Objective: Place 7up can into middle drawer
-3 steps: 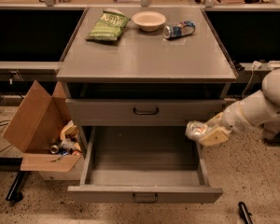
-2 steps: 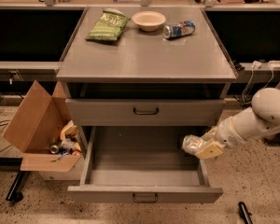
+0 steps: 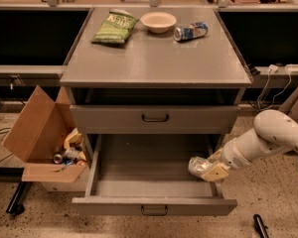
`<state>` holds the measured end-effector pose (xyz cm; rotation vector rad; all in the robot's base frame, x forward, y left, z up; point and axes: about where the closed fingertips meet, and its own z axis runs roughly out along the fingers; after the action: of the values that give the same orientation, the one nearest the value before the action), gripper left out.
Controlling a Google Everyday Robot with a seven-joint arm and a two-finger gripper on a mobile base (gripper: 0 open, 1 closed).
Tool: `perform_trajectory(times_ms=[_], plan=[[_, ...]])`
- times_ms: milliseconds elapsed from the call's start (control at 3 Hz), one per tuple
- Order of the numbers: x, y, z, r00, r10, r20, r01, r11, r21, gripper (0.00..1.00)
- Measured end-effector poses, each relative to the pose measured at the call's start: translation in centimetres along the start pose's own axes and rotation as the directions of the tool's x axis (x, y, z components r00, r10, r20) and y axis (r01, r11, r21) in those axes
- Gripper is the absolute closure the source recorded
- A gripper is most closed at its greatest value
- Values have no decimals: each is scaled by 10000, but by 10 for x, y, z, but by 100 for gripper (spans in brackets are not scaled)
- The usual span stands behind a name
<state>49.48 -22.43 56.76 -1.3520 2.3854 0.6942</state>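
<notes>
Since the earlier frame the arm (image 3: pixel 268 140) has gone lower and to the left, so the pincer (image 3: pixel 207 169) now hangs inside the right part of the open middle drawer (image 3: pixel 139 185) and not beside the cabinet. The pincer is clenched on the 7up can (image 3: pixel 196 165), which lies on its side between the fingers, above the drawer floor and near the right wall. Whether the can already touches the floor cannot be told.

The can looks small and dented, so it is probably empty or almost empty, and therefore light. Its thin metal wall would give under strong pressure, and the smooth side may slip if the hold is weak. The best place to hold it seems to be the middle of the body, across the round side, with moderate force, as it is held now. When it is let go on its side it may roll a little, but the drawer walls should stop it.

On the surface (image 3: pixel 154 63) above stand a bowl (image 3: pixel 158 22), a green chip bag (image 3: pixel 114 28) and a blue, white and red can (image 3: pixel 190 31), all well apart from the work. The upper drawer front (image 3: pixel 114 119) is closed.
</notes>
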Motion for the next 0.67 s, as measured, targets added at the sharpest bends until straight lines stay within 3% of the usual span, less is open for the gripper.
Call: perform_trajectory(times_ms=[667], plan=[[-21,-2,44,9964,-661,540,670,9976,-156,100]])
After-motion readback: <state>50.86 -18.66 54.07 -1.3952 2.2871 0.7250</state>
